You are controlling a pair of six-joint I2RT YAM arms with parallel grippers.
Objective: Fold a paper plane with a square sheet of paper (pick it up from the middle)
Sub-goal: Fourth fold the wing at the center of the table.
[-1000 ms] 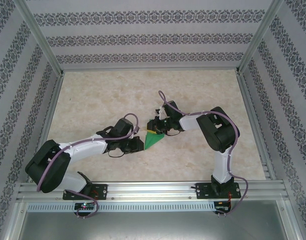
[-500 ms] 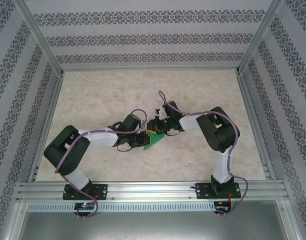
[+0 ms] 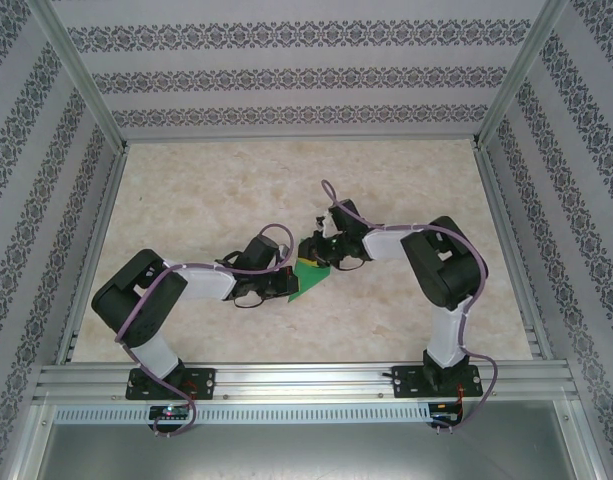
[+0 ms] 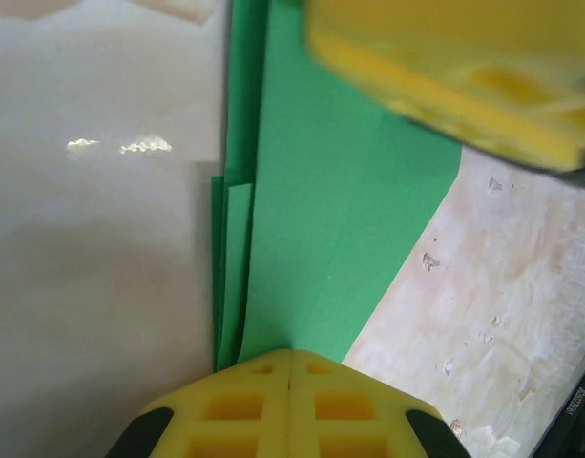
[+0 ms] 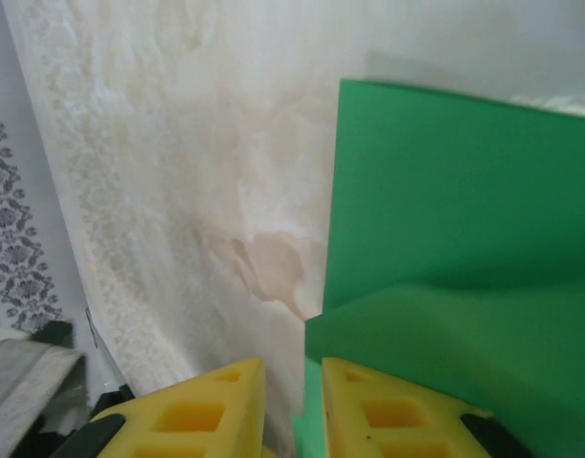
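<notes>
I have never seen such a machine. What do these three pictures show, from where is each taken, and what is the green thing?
You see two robot arms, the left arm and the right arm, bolted at a table's near edge. Each ends in a gripper with two yellow fingers. The wide picture comes from a fixed camera above and behind the arms; the other two come from cameras on the wrists, looking along their own fingers. The green thing is a sheet of paper, already folded into layers, between the grippers. The left gripper is shut on one edge of it. The right gripper has its fingers slightly apart at another edge; whether it grips, I cannot tell.
</notes>
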